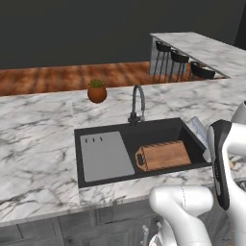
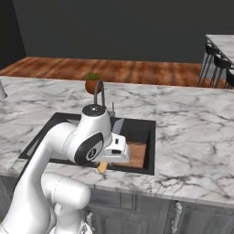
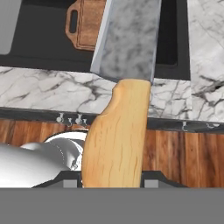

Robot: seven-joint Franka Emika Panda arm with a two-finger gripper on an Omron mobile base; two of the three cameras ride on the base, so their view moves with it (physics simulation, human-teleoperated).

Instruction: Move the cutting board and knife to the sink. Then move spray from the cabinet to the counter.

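At lower centre of the hand view, the gripper [image 3: 112, 183] clamps the knife [image 3: 120, 109] by its smooth wooden handle; stiff, light, blade-heavy.

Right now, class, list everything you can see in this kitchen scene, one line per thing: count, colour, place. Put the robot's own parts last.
cutting board: one, reddish-brown wood, lying in the right part of the sink.
sink: one, dark rim, set in the counter.
grey tray: one, flat grey, in the left part of the sink.
faucet: one, dark grey, behind the sink.
potted plant: one, green in a red-brown pot, on the counter behind the sink.
counter: one, white marble with grey veins.
bar stools: three, black seats, by the far counter.
knife: one, tan wooden handle and grey blade, held above the counter edge.
gripper: one, dark fingers, shut on the knife.
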